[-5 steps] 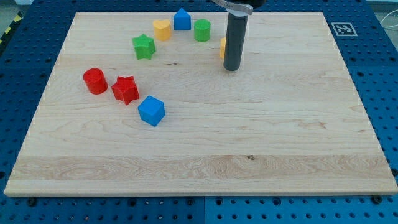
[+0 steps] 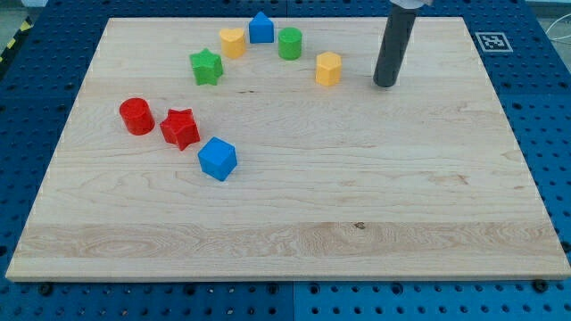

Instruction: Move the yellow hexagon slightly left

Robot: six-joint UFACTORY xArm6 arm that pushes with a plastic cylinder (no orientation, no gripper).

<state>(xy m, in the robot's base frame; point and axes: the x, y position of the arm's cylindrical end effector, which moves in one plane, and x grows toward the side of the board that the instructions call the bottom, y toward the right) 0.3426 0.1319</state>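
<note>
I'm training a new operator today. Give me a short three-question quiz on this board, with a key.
1. True or false: my tip touches the yellow hexagon.
2. Which block lies nearest the view's bottom? A) red star B) blue cube C) red cylinder
3. Fill in: my tip stands to the view's ____ of the yellow hexagon.

Key: 1 false, a gap shows; 2 B; 3 right.
</note>
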